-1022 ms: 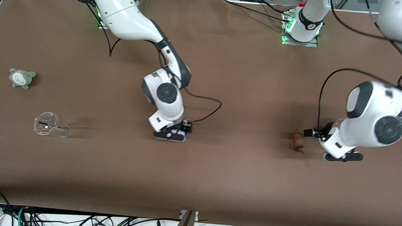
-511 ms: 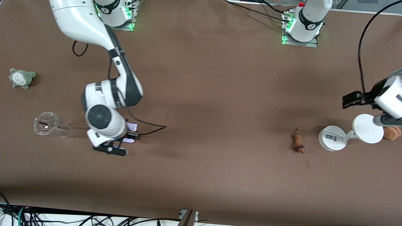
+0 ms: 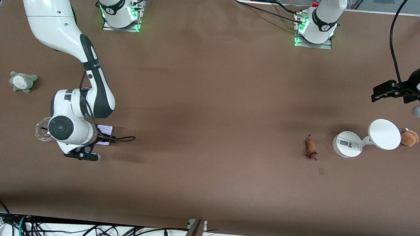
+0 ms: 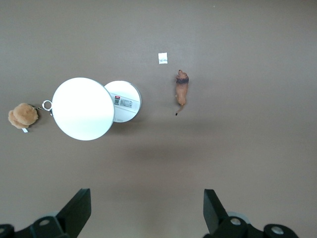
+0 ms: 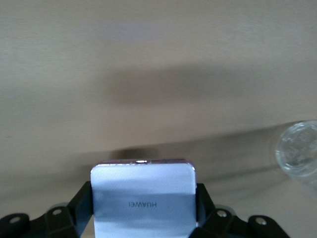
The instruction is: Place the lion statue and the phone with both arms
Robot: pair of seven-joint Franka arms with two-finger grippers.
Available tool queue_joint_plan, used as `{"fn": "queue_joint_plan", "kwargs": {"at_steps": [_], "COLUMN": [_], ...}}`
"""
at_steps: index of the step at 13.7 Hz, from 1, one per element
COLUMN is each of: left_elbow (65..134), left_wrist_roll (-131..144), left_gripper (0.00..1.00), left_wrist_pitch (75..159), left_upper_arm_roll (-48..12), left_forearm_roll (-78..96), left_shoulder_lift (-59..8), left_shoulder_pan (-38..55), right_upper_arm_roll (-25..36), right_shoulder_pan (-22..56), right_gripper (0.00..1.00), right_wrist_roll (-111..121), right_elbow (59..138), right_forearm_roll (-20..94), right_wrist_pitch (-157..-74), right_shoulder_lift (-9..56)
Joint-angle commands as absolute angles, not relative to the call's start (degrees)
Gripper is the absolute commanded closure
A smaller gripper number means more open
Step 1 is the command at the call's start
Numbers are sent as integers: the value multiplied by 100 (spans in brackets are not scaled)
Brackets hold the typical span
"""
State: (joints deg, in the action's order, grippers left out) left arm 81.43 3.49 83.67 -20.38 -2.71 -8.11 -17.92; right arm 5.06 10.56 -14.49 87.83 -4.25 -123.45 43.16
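The right gripper [image 5: 143, 218] is clamped on the phone [image 5: 142, 198] beside a clear cup [image 3: 41, 129]. The left gripper [image 4: 146, 213] hangs wide open, empty – the lion statue [image 3: 311, 148] lies on the table by a white stand [image 3: 347, 144]

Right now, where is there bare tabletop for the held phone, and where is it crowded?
The right gripper, shut on the phone, hangs beside the clear cup; the grey plush lies farther back. The widest bare stretch runs from there to the lion statue. The stand and brown plush crowd the other end, near the open left gripper.
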Motion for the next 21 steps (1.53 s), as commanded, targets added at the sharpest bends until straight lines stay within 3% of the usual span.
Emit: {"fn": "queue_joint_plan", "kwargs": {"at_steps": [1,3,6,7,9,17,18,19,20,21], "left_elbow": [7874,8085,8489,8673,8929,8877,8860,8807,8720,8675], "left_wrist_roll": [18,35,35,79,123,395,361,395,343,343], "left_gripper": [0,0,0,0,0,0,0,0,0,0], "left_wrist_pitch": [7998,7937,7981,8015,8260,8621,8700,8710,8675,8675], "left_upper_arm_roll": [-2048,-1786,-84,121,141,141,158,141,123,123], "left_forearm_roll": [-106,-70,140,149,176,273,316,308,264,255], "left_shoulder_lift": [-599,-335,-71,60,149,44,-26,-26,-44,-44], "left_shoulder_pan": [-1855,-1523,-197,-2,-9,-44,-131,-193,-193,-193], "right_upper_arm_roll": [518,519,527,519,519,519,519,519,519,510], "right_shoulder_pan": [923,827,756,669,650,598,598,589,606,650], "right_gripper": [100,100,100,100,100,100,57,20,1,1], "right_wrist_roll": [-1248,-1170,-1152,-1090,-1002,-817,-817,-817,-817,-817], "right_elbow": [9474,9519,9588,9589,9589,9554,9545,9545,9545,9528], "right_forearm_roll": [-439,-439,-439,-448,-448,-510,-501,-501,-501,-510], "right_wrist_pitch": [-12743,-12753,-13094,-13235,-13411,-13781,-13799,-13860,-13852,-13834], "right_shoulder_lift": [3911,3894,3946,3998,4034,4139,4166,4166,4157,4114]}}
